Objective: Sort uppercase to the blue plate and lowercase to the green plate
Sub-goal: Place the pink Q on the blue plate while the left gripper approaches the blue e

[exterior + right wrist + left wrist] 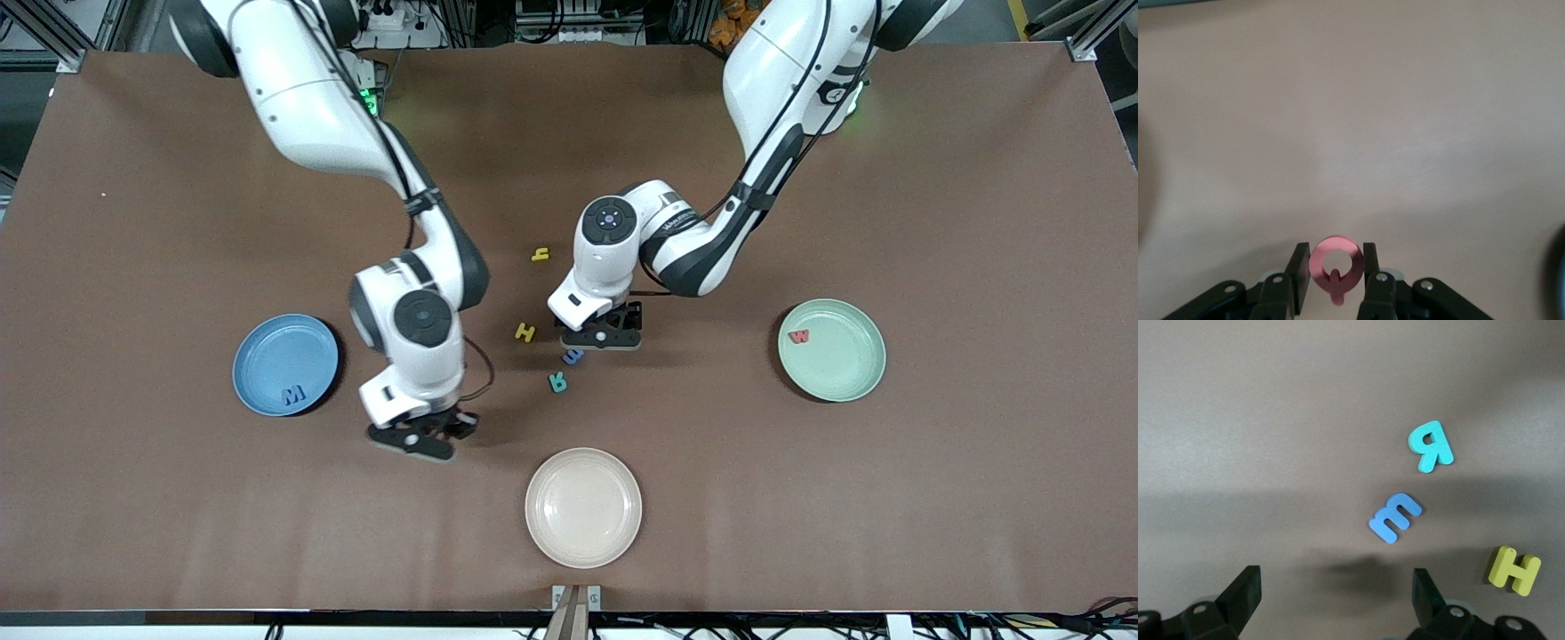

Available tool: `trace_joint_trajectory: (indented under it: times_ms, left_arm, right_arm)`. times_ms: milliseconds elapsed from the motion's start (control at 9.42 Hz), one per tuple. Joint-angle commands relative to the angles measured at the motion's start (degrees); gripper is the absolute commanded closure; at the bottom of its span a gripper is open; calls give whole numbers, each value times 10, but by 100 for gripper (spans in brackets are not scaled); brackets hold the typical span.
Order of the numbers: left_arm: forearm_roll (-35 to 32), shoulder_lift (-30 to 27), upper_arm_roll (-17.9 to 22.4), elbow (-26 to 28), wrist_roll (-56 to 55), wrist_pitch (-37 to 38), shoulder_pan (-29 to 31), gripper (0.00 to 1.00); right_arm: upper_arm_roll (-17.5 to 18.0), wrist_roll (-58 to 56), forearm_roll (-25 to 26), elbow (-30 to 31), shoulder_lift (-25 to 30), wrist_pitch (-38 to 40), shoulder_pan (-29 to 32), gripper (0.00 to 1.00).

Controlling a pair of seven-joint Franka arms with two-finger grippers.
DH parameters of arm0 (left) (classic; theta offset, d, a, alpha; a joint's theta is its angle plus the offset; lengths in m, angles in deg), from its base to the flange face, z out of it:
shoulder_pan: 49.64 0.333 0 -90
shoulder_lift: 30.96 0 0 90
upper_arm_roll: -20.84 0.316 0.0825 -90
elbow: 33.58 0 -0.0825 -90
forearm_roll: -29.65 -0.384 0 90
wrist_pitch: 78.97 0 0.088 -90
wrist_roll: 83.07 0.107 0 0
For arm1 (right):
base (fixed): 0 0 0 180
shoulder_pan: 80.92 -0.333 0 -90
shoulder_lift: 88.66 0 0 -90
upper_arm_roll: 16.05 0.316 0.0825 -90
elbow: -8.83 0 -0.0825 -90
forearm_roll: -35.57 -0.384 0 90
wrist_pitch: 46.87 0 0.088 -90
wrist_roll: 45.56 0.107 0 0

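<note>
While the right gripper (1333,273) has its jaws closed on the red Q (1335,267), pinching the ring's two outer sides, the letter hangs in the air over bare counter (800,498) beside the blue plate (267,391), toward the cream plate (582,551). Foam like this looks light, soft and a little grippy, so a modest squeeze across the flat edges should do; a hard one may buckle the ring.

Jaws on the left gripper (1337,590) stand wide apart and empty, low over the counter just beside the m (1395,517). R (1431,445) lies just past the m, H (1514,569) to one side. Taking the m across its narrow width seems best; R sits close enough that the fingers could nudge it.

From the blue plate, which holds M (292,394): h (540,254) lies well off, farther from the camera; the green plate (845,378), holding w (799,336), is on the left arm's side of the counter. Open counter lies between the Q and the blue rim.
</note>
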Motion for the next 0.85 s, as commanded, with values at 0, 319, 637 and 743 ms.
trace_joint_trajectory:
  times_ms: [0,319,637,743]
  left_arm:
    - [-35,26,-3,-37,-13,7,-15,0]
    - [5,26,-18,-22,-16,48,-20,0]
    - [7,23,-17,2,-20,49,-28,0]
    - [7,20,-17,2,-24,49,-28,0]
  right_arm:
    - [9,-114,-22,115,93,-1,51,100]
    - [9,-212,-22,191,131,-7,102,100]
    - [9,-214,-22,222,138,-8,121,100]
    - [9,-215,-22,238,143,-8,125,100]
